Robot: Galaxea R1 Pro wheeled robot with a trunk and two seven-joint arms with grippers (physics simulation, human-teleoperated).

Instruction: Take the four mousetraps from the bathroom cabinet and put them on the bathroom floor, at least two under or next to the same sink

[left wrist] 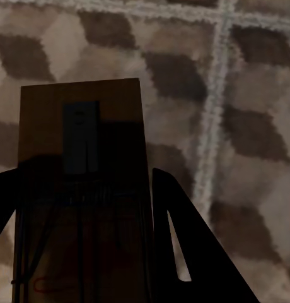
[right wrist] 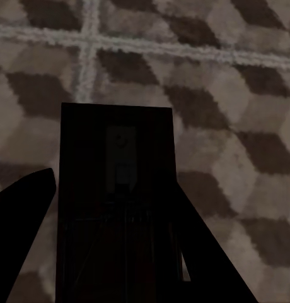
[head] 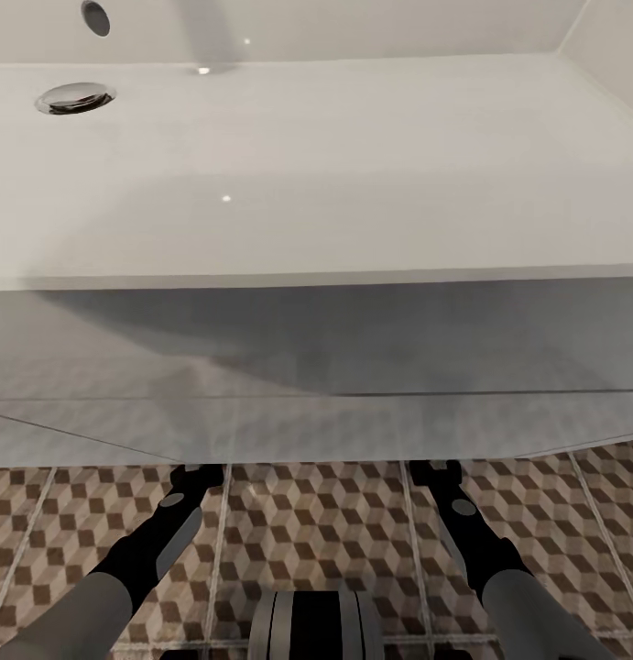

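The robot is standing right up against the white sink (head: 307, 174), both arms reaching down and forward so that their ends are passing beneath its front edge. The left gripper (left wrist: 85, 252) is clamping a mousetrap (left wrist: 82, 189) between its dark fingers, the wooden board jutting out over the patterned floor (left wrist: 246, 95). The right gripper (right wrist: 113, 252) is doing the same with a second mousetrap (right wrist: 116, 208), which is sitting in deep shadow above the tiles. Both traps are looking close to the floor, though whether either is touching it I cannot tell. So two of the four are being brought under the sink and are waiting to be let go; the other two are nowhere in front of me, so fetching them is probably what is left
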